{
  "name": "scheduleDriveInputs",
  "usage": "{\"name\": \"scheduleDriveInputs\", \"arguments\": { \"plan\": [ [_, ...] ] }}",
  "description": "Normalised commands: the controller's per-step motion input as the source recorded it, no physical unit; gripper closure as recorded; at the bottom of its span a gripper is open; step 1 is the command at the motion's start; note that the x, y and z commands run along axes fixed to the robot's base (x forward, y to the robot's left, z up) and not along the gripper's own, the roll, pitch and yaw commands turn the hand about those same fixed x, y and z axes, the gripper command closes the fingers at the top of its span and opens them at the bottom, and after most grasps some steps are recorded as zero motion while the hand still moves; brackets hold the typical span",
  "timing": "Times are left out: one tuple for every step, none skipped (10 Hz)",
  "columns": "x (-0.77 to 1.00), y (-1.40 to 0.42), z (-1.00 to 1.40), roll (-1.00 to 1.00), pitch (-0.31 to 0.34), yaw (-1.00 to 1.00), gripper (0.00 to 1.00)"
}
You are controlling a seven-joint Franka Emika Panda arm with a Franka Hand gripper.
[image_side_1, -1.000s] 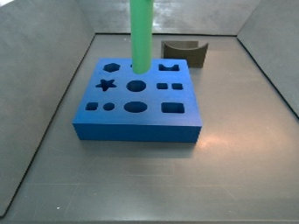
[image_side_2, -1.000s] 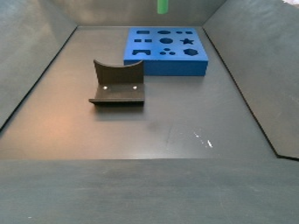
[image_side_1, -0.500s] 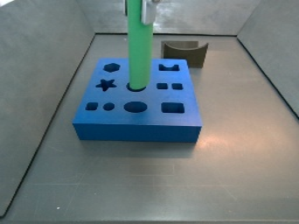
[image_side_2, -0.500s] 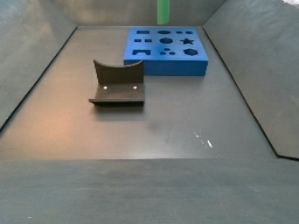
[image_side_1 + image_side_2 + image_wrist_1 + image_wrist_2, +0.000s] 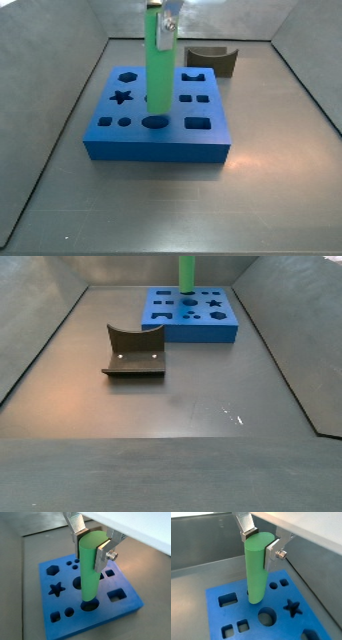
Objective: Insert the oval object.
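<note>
Since a second ago the oval object (image 5: 156,70) has shifted from the back row of holes to the front of the blue block (image 5: 160,118) and dropped lower — in a side view its foot now meets the oval hole (image 5: 155,122) in the front row. The gripper (image 5: 92,543) is closed on the rod's upper end, its flat silver fingers (image 5: 101,558) pressed against opposite sides in both wrist views (image 5: 260,541). The rod hangs upright, its lower tip at the mouth of the hole in a wrist view (image 5: 89,604); how deep it sits cannot be told.

It is a long, slim, bright green piece with a rounded oval top face (image 5: 258,539), far taller than the block is thick.

The block lies toward the far end of a dull grey metal floor (image 5: 174,406), walled by sloping grey panels (image 5: 47,306). Its top carries cut-outs — star (image 5: 120,97), hexagon (image 5: 127,76), round, square and rectangular holes. A dark grey curved block (image 5: 134,352) stands close to it, nearer the floor's middle and toward one side wall.
</note>
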Motion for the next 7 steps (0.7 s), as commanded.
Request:
{"name": "scheduleDriveInputs", "arguments": {
  "plan": [
    [0.0,-0.01,0.0,0.0,-0.017,-1.0,1.0],
    [0.0,-0.03,0.08,0.0,0.0,-1.0,1.0],
    [0.0,-0.03,0.09,0.0,0.0,-1.0,1.0],
    [0.0,-0.06,0.06,0.0,-0.001,-1.0,1.0],
    [0.03,-0.51,0.0,0.0,0.0,-0.75,1.0],
    [-0.03,-0.58,-0.08,0.0,0.0,-0.59,1.0],
    [-0.05,-0.27,-0.13,-0.01,0.0,-0.31,1.0]
  ]
}}
